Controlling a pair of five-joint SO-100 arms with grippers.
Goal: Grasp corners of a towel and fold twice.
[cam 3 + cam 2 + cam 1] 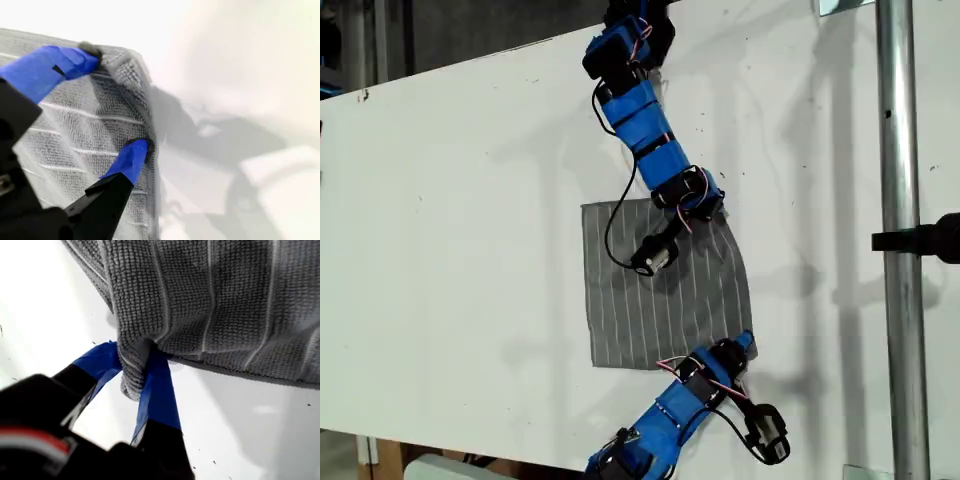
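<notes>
In the exterior view, the towel (665,290) lies flat at the centre of the white table (460,230). First wrist view: my first gripper (135,365) pinches a bunched corner (131,382). Second wrist view: my second gripper (117,100) spreads apart over the towel's edge.

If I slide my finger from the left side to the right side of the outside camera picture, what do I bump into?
White table → grey striped towel → shiny metal pole.

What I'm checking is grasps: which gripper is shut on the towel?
My first gripper: its jaws pinch a corner of the towel; my second gripper stands open.
</notes>
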